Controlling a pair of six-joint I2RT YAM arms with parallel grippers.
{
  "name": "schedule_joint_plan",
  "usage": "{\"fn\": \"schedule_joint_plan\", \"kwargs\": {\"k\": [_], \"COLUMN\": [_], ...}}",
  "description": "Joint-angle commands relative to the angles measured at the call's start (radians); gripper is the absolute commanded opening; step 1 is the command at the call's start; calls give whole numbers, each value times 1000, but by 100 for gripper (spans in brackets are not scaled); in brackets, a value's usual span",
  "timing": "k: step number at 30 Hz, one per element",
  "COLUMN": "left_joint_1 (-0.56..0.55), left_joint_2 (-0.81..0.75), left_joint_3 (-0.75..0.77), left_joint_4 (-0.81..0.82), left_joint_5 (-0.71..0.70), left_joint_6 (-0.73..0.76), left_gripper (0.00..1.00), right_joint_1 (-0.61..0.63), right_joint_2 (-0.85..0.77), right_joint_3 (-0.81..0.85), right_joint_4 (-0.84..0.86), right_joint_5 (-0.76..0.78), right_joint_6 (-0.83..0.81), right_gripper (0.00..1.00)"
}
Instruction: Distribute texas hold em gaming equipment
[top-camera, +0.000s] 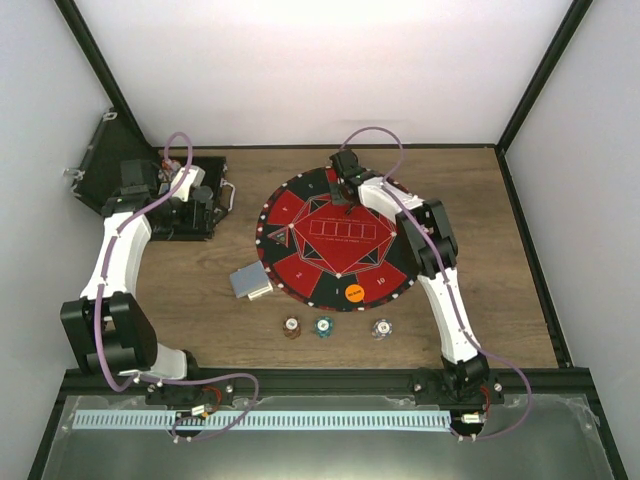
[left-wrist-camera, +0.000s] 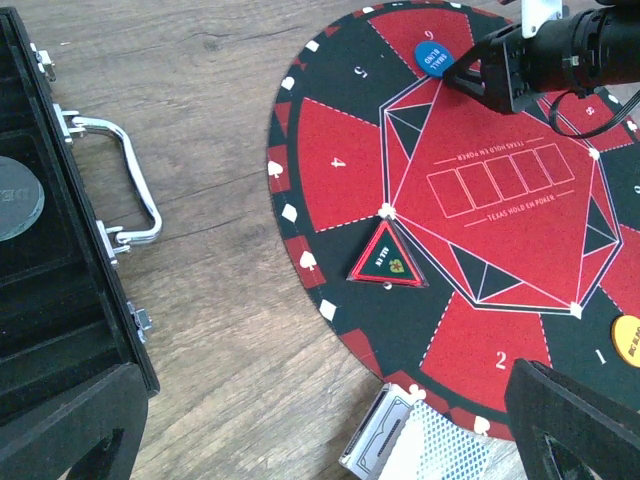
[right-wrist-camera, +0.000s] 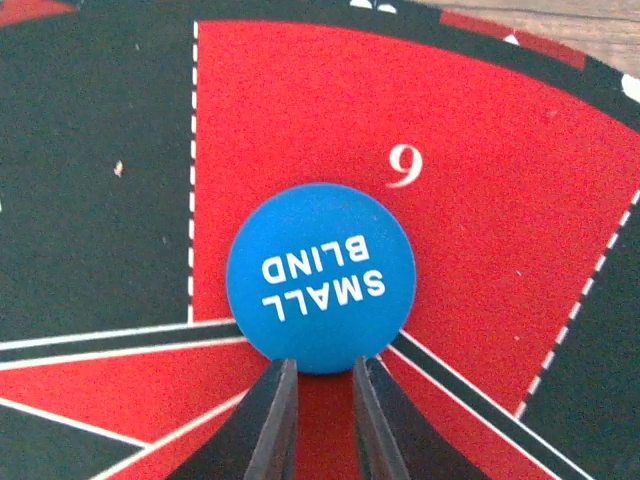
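Setting: robot test cell, lab type. Evidence: wood-grain counter (top-camera: 500, 260) enclosed by plain white walls (top-camera: 320, 70) in black framing (top-camera: 535, 75); two arms bolted at near edge; slotted cable duct (top-camera: 260, 421) along metal front ledge.

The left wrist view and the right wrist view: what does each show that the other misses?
Only the left wrist view shows the black case, its metal handle, the triangular all-in marker, the orange disc and the cards. Only the right wrist view makes the "SMALL BLIND" lettering large. Both show the blue disc by sector 6 on the round mat.
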Motion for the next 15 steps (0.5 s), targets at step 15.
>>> {"fn": "schedule_joint_plan", "kwargs": {"k": [15], "left_joint_1": [5], "left_joint_2": [-5], "left_joint_3": [16], "left_joint_4": [-57], "left_joint_5": [46], "left_joint_6": [45], "left_gripper": [100], "right_joint_1": [367], "right_joint_2": [-708], "right_joint_3": [-862], "right_joint_4": [42], "right_joint_5": [41], "right_joint_6": [206], "right_gripper": [49]}}
